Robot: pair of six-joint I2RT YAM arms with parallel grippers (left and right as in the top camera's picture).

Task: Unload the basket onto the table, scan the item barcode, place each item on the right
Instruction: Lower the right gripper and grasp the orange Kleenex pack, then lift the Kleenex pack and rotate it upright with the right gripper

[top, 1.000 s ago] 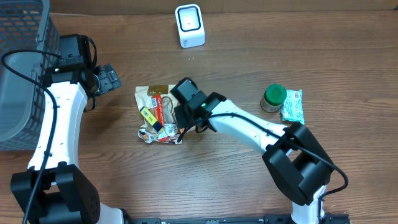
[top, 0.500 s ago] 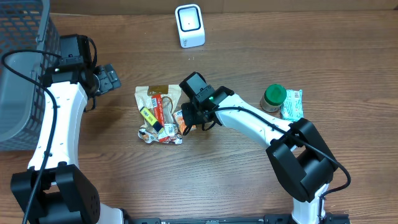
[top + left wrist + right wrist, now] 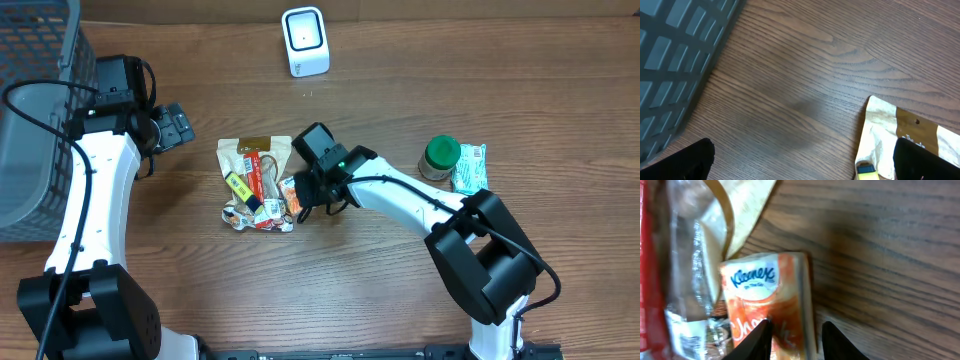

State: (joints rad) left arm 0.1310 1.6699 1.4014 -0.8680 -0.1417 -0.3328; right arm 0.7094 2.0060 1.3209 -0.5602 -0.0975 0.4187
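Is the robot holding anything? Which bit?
The right gripper straddles the orange Kleenex tissue pack at its edge; grip cannot be told. The left gripper holds nothing.

It looked like a mock shop checkout: a white barcode scanner (image 3: pixel 305 40), a grey shopping basket (image 3: pixel 30 60) and snack packets (image 3: pixel 255 185) occupied a wooden table (image 3: pixel 350 300).

Both arms have smooth white shells and chunky round black joints. The left white arm (image 3: pixel 95 195) has a thin black cable (image 3: pixel 40 110) looping along it. The right white arm (image 3: pixel 400 205), below the small white plastic box (image 3: pixel 305 40), shows a tiny green light (image 3: pixel 338 158) and stubby black fingers (image 3: pixel 757 342).
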